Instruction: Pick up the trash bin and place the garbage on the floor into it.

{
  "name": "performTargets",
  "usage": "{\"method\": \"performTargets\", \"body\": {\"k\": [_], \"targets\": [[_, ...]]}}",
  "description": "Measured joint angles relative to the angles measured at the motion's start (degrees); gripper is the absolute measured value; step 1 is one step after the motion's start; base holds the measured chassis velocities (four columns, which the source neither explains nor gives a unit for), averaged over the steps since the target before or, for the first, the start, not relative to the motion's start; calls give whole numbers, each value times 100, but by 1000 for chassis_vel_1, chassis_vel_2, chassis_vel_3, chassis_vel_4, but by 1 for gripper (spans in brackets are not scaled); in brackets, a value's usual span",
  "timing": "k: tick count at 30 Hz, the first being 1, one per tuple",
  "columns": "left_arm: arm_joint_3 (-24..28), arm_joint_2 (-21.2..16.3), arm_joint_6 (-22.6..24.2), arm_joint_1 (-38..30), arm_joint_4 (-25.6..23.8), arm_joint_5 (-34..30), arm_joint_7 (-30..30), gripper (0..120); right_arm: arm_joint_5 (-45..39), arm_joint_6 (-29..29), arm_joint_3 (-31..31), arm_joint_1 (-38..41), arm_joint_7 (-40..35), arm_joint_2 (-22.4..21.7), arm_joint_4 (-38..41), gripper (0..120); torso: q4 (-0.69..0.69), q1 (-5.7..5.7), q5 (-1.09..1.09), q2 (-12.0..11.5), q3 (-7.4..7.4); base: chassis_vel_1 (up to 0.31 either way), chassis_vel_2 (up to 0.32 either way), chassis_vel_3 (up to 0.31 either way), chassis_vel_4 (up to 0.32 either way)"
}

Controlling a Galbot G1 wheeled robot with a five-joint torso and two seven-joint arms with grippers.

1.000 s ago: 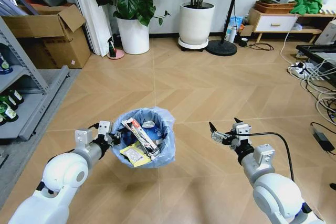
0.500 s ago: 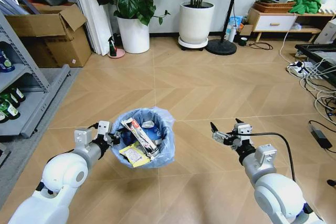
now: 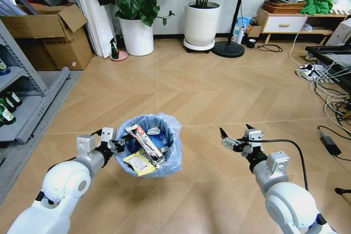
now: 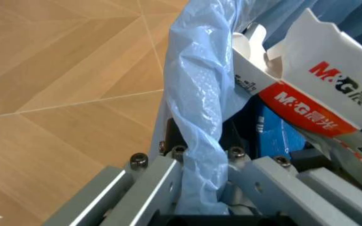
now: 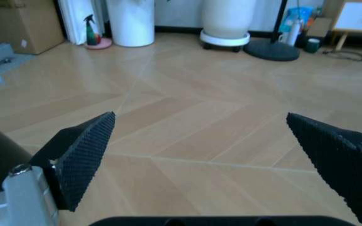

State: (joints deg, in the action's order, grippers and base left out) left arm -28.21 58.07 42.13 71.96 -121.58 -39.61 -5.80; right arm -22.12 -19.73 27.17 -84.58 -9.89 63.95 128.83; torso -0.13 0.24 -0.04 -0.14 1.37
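While the left hand grips the trash bin, wood floor surrounds.

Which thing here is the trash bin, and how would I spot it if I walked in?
Look at the wooden floor just in front of the robot, between its two arms. The trash bin is the small round one held at its rim by the left gripper. Unlike the white plant pots by the wall, it has a crinkly light-blue bag and holds wrappers.

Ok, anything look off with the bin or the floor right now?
One thing: a long red-and-white carton sticks up past the trash bin rim, tilted, not settled in. The left tool grips the bin's rim; the right tool hangs open, empty.
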Motion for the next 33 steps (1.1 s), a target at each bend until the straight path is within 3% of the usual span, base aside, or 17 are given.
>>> {"method": "performTargets", "body": {"k": [6,11,19,24,26,28,30,33], "targets": [[1,2,0,7,25,-73,-271,0,65,99,14,5,10,-16,-30,100,-1,-1,-2,0,-1,-41,-48,36,31],[-8,-91,0,17,151,-412,-840,0,72,131,21,10,9,19,-56,100,1,-1,-2,0,-1,26,23,-28,-7],[86,-122,0,-55,605,-799,-1447,0,94,171,-3,-4,-2,95,-99,100,0,0,-1,0,0,7,2,-1,-1],[252,-54,0,-179,852,-1266,-2139,0,94,181,0,-16,-9,105,-114,100,0,-1,-1,0,0,0,0,0,0],[381,17,-1,-267,970,-1703,-2799,0,94,196,4,-10,-12,110,-139,100,-1,-1,-1,0,0,0,0,0,0],[403,39,-1,-286,995,-1816,-2972,0,94,198,5,-6,-14,114,-147,100,0,-1,-1,0,0,0,0,0,0],[469,135,-1,-330,1045,-2224,-3566,0,93,202,4,5,-18,129,-167,100,0,-1,-1,0,0,0,0,0,0],[490,202,-1,-340,1080,-2347,-3769,0,103,216,3,1,-19,145,-180,100,0,-1,0,0,0,0,0,0,0]]}}
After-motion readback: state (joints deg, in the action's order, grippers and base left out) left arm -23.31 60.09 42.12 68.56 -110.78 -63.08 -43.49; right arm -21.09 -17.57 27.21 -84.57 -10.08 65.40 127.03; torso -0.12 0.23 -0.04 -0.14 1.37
